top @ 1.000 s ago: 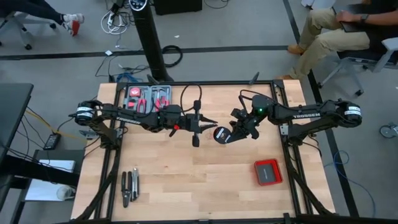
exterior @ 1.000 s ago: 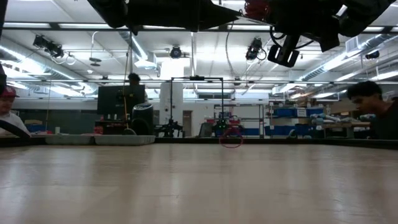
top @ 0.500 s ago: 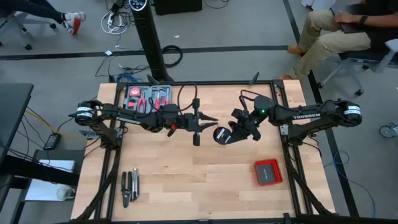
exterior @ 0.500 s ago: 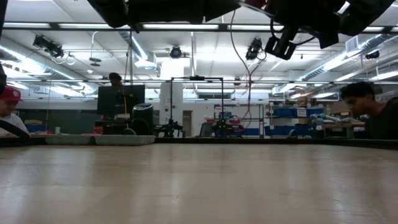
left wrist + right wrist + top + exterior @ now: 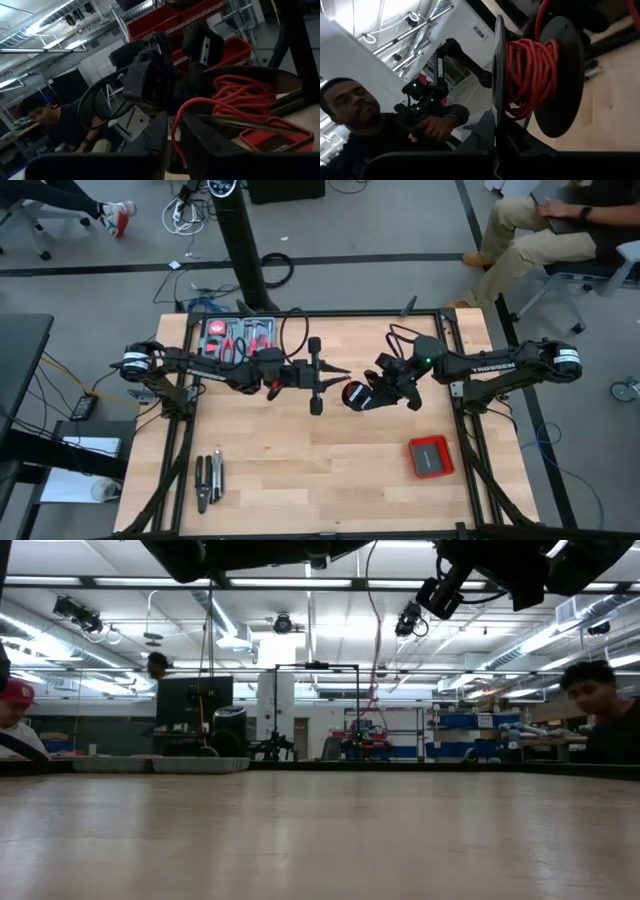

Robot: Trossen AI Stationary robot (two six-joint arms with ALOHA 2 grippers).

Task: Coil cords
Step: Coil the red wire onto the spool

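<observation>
The cord is a thin red wire, mostly wound as a coil point(image 5: 532, 75) on a small black spool point(image 5: 354, 394). The spool hangs high above the table's middle. My right gripper point(image 5: 368, 392) is shut on it from the right. My left gripper point(image 5: 338, 377) comes level from the left, close to the spool, and is part open around a loose strand of the wire point(image 5: 173, 137). That strand leads across to the coil point(image 5: 242, 95). In the low view both arms show only along the top edge, well above the wood. My left gripper has a single strand of the red wire point(image 5: 175, 125) loose between its two part-open fingers, coming level from the table's left. The strand curves up from the fingers to the coil, lifted clear of the table. My right gripper pinches one flat black flange of the spool point(image 5: 498, 95) at its rim, edge-on between the fingers. The fingers come level from the table's right. The spool is clear of the table with its axle standing roughly upright.
A flat red box point(image 5: 431, 457) lies near the right front of the table. A tray of red-handled tools point(image 5: 238, 337) sits at the far left, and pliers point(image 5: 208, 480) lie at the near left. A person point(image 5: 540, 230) sits beyond the far right corner.
Both grippers have tipped upward a little, and my right gripper has rolled, turning the spool about. In the low view, the wire's hanging loop, which reached down to the table a second ago, has been drawn up but still hangs in view.
</observation>
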